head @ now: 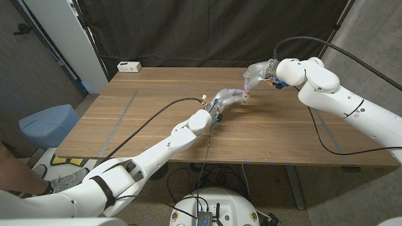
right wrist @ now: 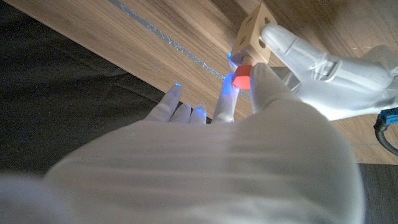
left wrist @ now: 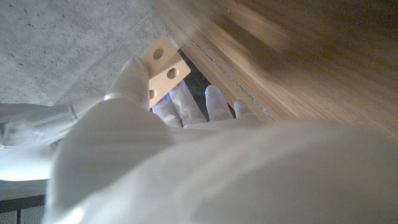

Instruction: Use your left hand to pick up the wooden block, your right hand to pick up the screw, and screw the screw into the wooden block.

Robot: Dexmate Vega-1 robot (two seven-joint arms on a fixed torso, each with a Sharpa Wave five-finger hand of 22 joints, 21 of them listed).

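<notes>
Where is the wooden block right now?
The wooden block is held up in the left hand above the table's middle, right against the right hand.

Evenly lit head view, dim dark backdrop, wrist views blurred up close, blue fingertip glow

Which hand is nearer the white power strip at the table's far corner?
Left. The left hand holds the wooden block mid-table; the right hand is farther from the power strip.

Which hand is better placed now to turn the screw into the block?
The right hand: it pinches the red-headed screw against the wooden block. The left hand is occupied gripping that block.
</notes>
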